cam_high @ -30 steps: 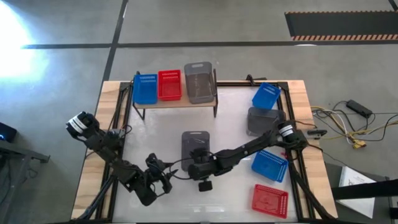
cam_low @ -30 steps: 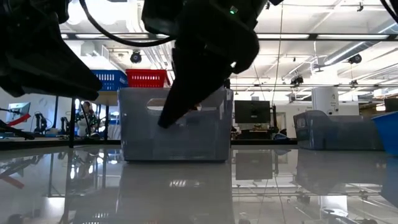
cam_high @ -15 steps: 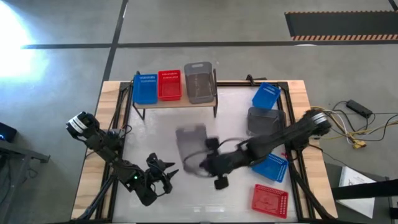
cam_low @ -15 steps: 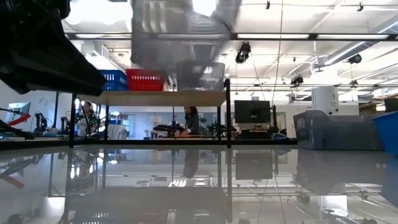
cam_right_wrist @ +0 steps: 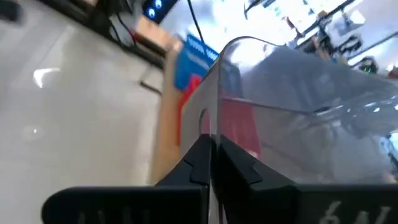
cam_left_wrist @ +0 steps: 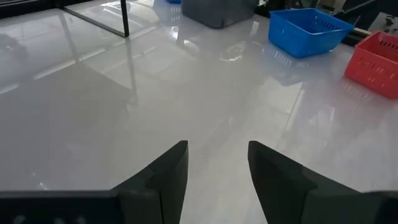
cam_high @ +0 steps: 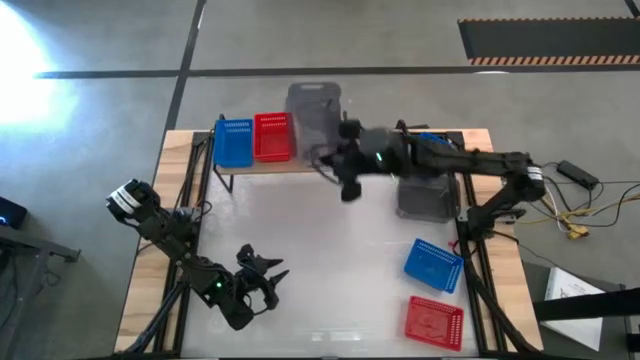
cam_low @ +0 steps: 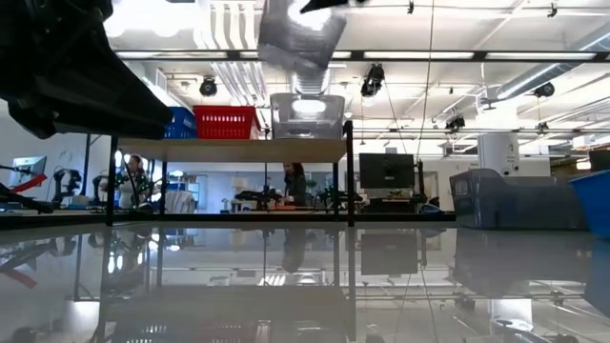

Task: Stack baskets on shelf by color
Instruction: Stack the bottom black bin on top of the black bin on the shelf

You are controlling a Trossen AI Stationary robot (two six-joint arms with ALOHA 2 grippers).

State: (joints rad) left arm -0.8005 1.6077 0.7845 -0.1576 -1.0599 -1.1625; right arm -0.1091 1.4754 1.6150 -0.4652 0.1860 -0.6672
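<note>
Grey translucent basket [cam_high: 312, 108] hangs above shelf [cam_high: 283, 160], rim pinched in right gripper [cam_right_wrist: 210, 163]; its top cut off in low view. Left gripper [cam_left_wrist: 216, 163] fingers apart, low over table [cam_left_wrist: 93, 99].

Eight baskets, one shelf [cam_low: 238, 150], two grippers.
Three blue baskets [cam_high: 433, 265], two red baskets [cam_high: 434, 322], three grey baskets [cam_high: 425, 198]: one grey clamped in the right gripper [cam_right_wrist: 210, 149], one directly below it; left gripper [cam_left_wrist: 214, 163] holds none.
</note>
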